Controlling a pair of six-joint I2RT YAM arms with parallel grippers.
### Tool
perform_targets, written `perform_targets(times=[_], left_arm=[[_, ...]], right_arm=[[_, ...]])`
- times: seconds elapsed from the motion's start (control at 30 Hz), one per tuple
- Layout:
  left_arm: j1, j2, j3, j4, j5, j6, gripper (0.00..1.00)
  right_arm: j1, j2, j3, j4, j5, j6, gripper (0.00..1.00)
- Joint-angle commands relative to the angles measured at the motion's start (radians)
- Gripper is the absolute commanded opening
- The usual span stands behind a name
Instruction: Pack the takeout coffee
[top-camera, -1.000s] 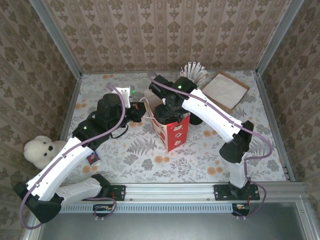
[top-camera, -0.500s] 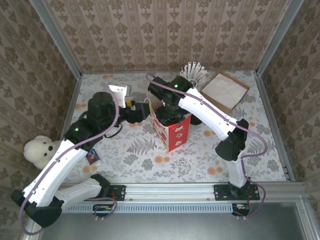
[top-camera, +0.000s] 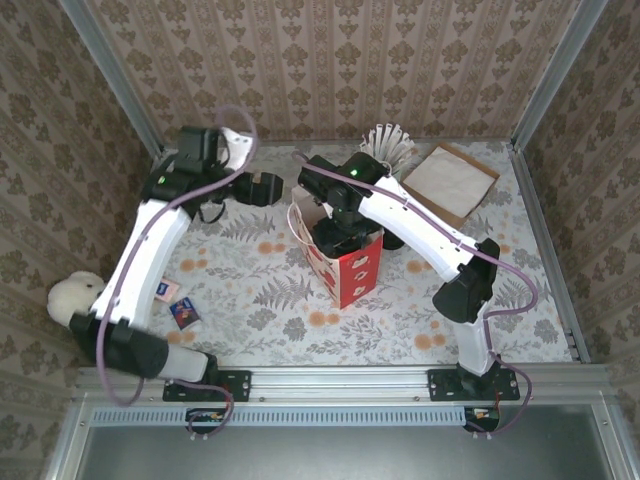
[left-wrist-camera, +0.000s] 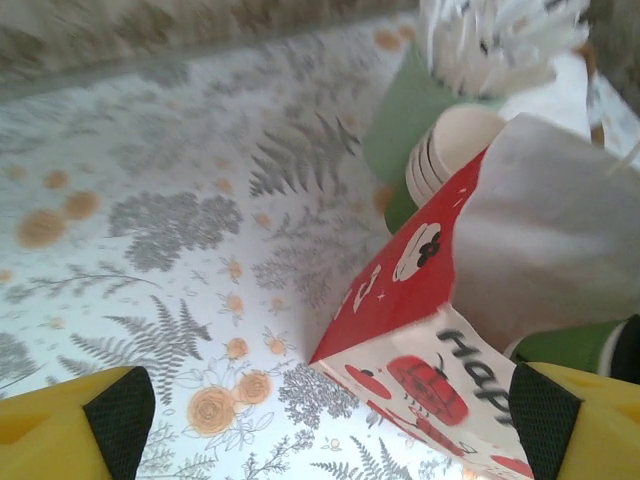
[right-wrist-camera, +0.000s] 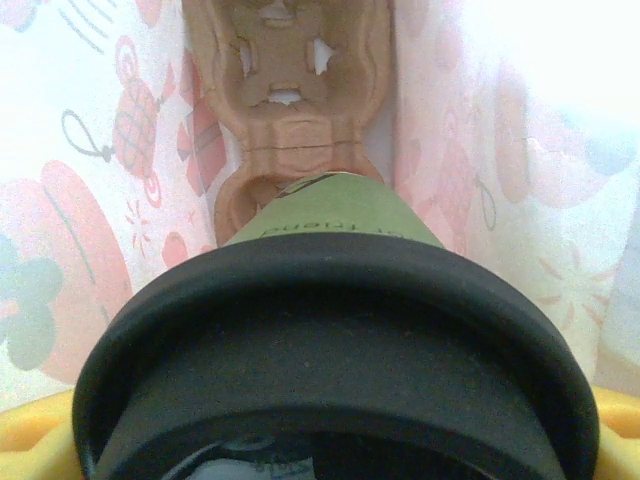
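Pulled left gripper (top-camera: 270, 189) off the bag (top-camera: 350, 268) and swung it toward the table's (top-camera: 300, 320) far-left corner. Went from pinched shut to wide open, gripping nothing. Meant no support for now on the bag mouth from that side; judged fine, with bag upright mid-table unaided. Kept right gripper (right-wrist-camera: 320, 430) down inside bag mouth, unchanged. Clamped on cup (right-wrist-camera: 330, 330) at the lid, yellow fingers (right-wrist-camera: 30, 430) against both sides. Had cup inside bag, lid toward wrist, brown insert (right-wrist-camera: 285, 90) beyond it. Couldn't tell whether cup base touched bag floor. Judged task not nearly done: left gripper's return to close on the bag, release and right-arm withdrawal left.
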Motion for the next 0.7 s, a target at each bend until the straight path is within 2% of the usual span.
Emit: perform_targets(times=[0.0, 0.1, 0.23, 0.33, 0.53, 0.67], left_arm=[[0.002, 0.113, 0.166, -0.177, 0.200, 0.173, 0.90], [-0.001, 0.211, 0.251, -0.196, 0.297, 0.209, 0.87], [-0.019, 0.297, 0.349, -0.246, 0.365, 0.263, 0.86], [-0.056, 0.375, 0.451, -0.325, 0.334, 0.319, 0.86], [-0.106, 0.515, 0.630, -0.454, 0.183, 0.377, 0.82], [-0.114, 0.566, 0.690, -0.489, 0.160, 0.390, 0.79]], right_arm=[[0.002, -0.056, -0.020, -0.027, -0.017, -0.018, 0.71], [0.002, -0.075, -0.049, 0.001, -0.032, -0.031, 0.71], [0.003, -0.076, -0.054, 0.009, -0.035, -0.043, 0.71], [0.002, -0.077, -0.053, 0.009, -0.033, -0.045, 0.71], [0.002, -0.077, -0.072, 0.001, -0.030, -0.045, 0.72], [0.003, -0.089, -0.085, 0.011, -0.028, -0.043, 0.72]])
